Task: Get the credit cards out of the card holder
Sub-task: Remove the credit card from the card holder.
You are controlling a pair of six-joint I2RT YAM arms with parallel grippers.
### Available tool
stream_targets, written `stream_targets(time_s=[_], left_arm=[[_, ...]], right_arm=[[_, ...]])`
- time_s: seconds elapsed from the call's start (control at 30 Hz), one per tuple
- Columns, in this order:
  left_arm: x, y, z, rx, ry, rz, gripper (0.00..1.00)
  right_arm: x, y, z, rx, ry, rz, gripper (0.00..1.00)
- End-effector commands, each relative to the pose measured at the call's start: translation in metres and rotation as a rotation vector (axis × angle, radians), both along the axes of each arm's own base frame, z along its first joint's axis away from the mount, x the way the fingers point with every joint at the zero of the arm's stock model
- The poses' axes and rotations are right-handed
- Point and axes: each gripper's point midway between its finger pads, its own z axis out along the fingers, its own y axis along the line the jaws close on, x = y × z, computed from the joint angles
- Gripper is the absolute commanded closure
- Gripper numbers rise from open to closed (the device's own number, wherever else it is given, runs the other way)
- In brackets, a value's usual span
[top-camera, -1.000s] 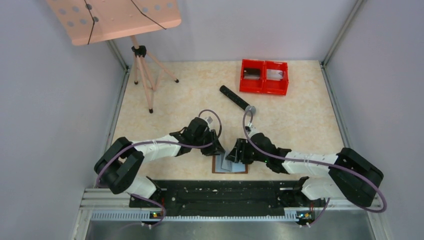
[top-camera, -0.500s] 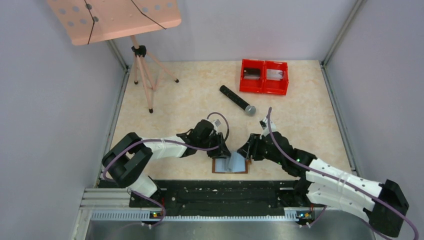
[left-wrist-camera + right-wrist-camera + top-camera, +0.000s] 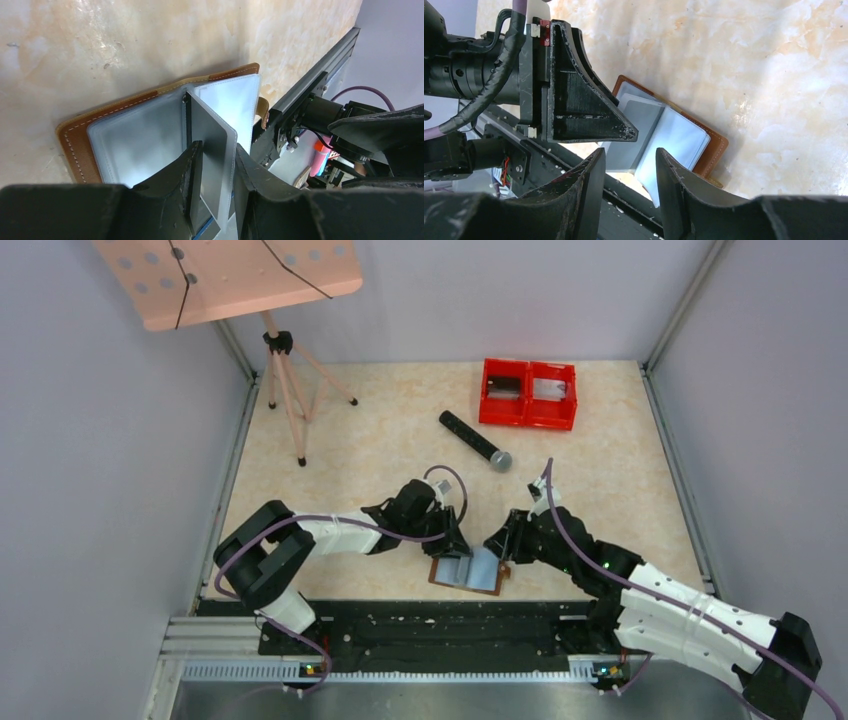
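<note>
Left gripper (image 3: 216, 155) part open around a grey leaf (image 3: 210, 130) standing upright out of the holder (image 3: 470, 573); whether this leaf is a card or a sleeve cannot be told; holder spread open on the table (image 3: 380, 440), brown cover down and pale pockets up, close to the black rail (image 3: 440, 625) at the near edge, beneath and between the two grippers; right gripper (image 3: 630, 155) just beside the left one, jaws apart above the holder's right half, nothing clamped between them; whether it touches the pockets cannot be told.
</note>
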Motion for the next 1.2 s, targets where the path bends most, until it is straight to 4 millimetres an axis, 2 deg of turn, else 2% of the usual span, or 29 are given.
stream_targets(time_s=[0.0,0.3,0.53,0.73,0.9,1.17], left_arm=[[0.004,-0.020,0.036,-0.116,-0.062,-0.038,0.66],[-0.010,-0.035,0.048,-0.167,-0.066,-0.105,0.62],[-0.006,-0.028,0.041,-0.118,-0.077,-0.074,0.62],[0.008,-0.007,0.026,0.011,-0.090,0.023,0.63],[0.011,0.000,0.018,0.041,-0.082,0.051,0.64],[0.009,0.002,0.011,0.058,-0.071,0.040,0.65]], right_arm=[[0.006,0.005,0.025,0.041,-0.044,0.001,0.58],[0.005,0.008,0.027,0.045,-0.040,0.015,0.53],[0.004,0.011,0.032,0.062,-0.040,0.027,0.57],[-0.005,0.019,-0.002,0.044,0.059,0.061,0.62],[-0.010,0.024,-0.029,0.042,0.125,0.069,0.66],[-0.015,0.009,-0.079,-0.080,0.218,0.026,0.72]])
